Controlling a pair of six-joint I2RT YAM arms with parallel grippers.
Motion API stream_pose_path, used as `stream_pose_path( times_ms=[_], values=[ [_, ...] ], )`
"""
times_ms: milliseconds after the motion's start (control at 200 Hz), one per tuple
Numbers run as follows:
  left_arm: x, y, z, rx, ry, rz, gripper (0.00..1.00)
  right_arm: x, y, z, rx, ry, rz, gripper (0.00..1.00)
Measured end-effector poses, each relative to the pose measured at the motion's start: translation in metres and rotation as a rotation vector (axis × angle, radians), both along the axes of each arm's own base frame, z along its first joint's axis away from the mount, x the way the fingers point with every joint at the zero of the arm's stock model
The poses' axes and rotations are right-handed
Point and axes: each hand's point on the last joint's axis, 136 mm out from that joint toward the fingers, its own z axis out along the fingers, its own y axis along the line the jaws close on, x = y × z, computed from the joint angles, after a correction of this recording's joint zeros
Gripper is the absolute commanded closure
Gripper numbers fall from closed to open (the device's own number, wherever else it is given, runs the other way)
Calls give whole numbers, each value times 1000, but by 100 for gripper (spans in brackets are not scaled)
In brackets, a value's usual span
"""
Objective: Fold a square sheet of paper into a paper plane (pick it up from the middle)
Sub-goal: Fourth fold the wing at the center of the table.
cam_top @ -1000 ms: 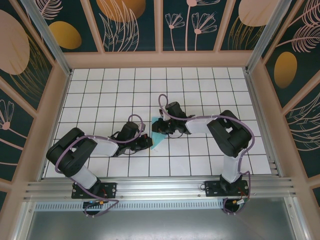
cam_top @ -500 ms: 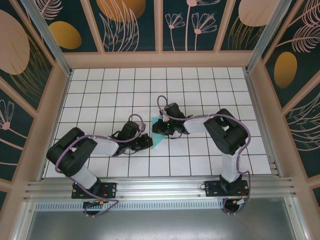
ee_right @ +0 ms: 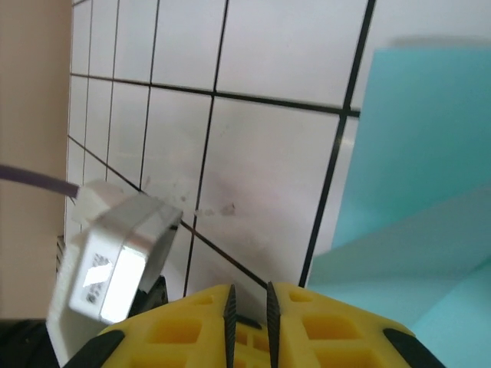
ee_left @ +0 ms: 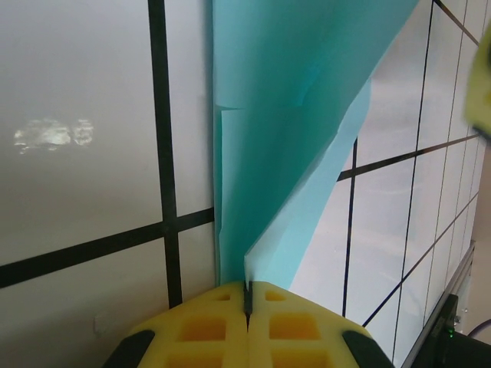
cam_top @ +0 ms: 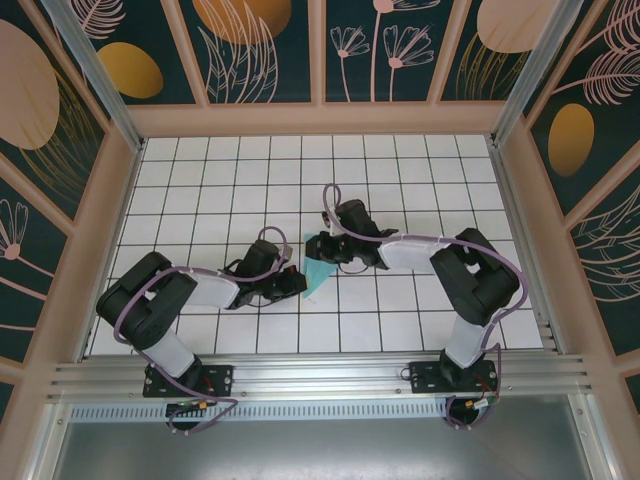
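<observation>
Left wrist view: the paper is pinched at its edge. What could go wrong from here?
1. The left gripper is shut on only the tip of a lifted flap of the square sheet of paper; a pull could slip or tear it.
2. The right gripper, jaws barely apart, seems beside the paper rather than on it, so the sheet may slide.

Black-jointed white arms (cam_top: 205, 292), looping purple cables (cam_top: 324, 205) — yellow grid-moulded hand pads (ee_left: 207, 330)

Right arm (cam_top: 478, 285): elbow swung outward, to the right. Right gripper (cam_top: 322, 246): seemingly shifted slightly at the square sheet of paper (cam_top: 318, 276).
</observation>
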Motion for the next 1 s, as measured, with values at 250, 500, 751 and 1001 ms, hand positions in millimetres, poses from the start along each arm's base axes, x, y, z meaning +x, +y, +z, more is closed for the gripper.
stream_pose_path(
  times_ms=[250,500,751,1001],
  values=[
    [1,-1,0,3,17,9,100,-16,0,-10,30,52,34,86],
    [1,-1,-1,5,24,9,100,-21,2,-33,14,103,53,86],
    [1,-1,-1,9,27,9,100,-21,0,-48,-13,121,42,86],
    [3,-2,2,25,24,10,92,-17,1,-52,-40,126,29,87]
  ],
)
